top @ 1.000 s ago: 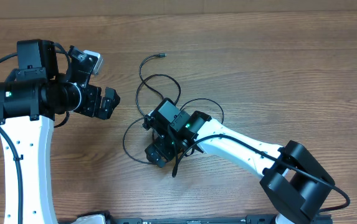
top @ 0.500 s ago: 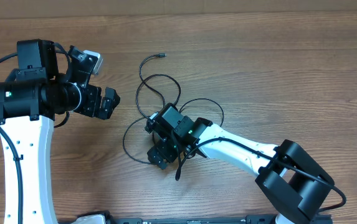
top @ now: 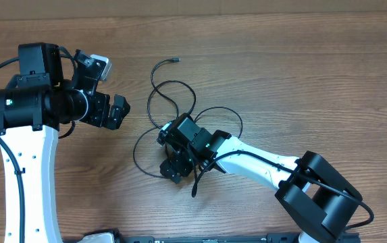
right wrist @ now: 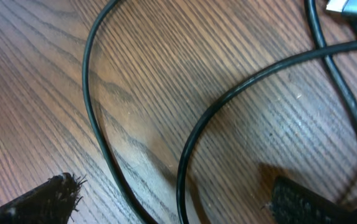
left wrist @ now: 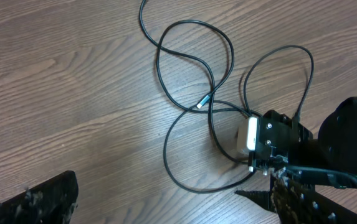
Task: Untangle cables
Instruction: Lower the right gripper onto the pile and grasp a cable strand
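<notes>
The right fingers [right wrist: 47, 199] stand spread wide and low over the wood, one frayed black tip at each lower corner of the right wrist view. They grip nothing. Between them lie strands of the cables [right wrist: 86, 74]: one sweeps in a long arc past the left tip, and another curves up from the lower edge and crosses toward the upper right. A silvery plug tip [right wrist: 352, 7] peeks in at the top right corner. Whether the tips touch the worktop [top: 301, 67] I cannot tell.

From overhead, these fingers sit over the lower part of the tangle, near the middle of the worktop. The cords spread around them in loose, overlapping loops: one bulges to the left, one arches to the right, and a longer strand winds up and away to end in a small plug [top: 175, 61]. The white right arm [top: 261, 162] reaches in from the lower right.

The left fingers [left wrist: 41, 199] are also opened wide and hold nothing (their view looks across at the loops and a second bright plug tip [left wrist: 203, 101] among them). They hang over bare wood well left of the tangle, carried by the left arm [top: 24, 148] along the left edge.
</notes>
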`<state>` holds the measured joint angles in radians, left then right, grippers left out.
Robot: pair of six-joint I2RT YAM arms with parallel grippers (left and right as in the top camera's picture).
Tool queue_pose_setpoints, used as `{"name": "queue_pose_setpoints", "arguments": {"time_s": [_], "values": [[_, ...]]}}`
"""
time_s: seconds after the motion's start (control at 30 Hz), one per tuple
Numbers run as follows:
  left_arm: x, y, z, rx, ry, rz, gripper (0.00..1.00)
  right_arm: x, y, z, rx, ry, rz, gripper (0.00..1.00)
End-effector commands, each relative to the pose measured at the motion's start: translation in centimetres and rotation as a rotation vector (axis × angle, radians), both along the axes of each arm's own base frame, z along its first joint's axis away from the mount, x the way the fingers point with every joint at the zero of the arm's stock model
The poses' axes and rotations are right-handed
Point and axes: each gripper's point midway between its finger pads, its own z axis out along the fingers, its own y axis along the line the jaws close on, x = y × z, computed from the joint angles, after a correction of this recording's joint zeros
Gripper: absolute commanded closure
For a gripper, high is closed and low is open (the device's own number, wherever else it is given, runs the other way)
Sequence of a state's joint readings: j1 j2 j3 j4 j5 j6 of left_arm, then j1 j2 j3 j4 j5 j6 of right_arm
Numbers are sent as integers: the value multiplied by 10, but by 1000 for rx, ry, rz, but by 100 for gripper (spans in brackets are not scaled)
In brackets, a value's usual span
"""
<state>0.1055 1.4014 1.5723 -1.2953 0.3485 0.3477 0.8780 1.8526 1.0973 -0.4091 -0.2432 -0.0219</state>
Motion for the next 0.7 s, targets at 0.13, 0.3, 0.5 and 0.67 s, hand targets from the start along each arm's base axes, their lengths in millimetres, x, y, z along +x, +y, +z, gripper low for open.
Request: {"name": "queue_pose_setpoints", "arguments": {"time_s": [0.13,0.3,0.5,0.67], "values": [[0,-1,4,-7,-12,-11,1,13,-12,-9,-87,-108,18,0],[0,-1,4,-7,-12,-11,0,13,-14,-10,-100,-125,55,0],[0,-1,4,-7,-12,-11,0,11,-16,-21,-118,-105,58,0],[0,-1,4,-7,-12,-11,0,8,-17,-32,-139,-86,62,0]]}}
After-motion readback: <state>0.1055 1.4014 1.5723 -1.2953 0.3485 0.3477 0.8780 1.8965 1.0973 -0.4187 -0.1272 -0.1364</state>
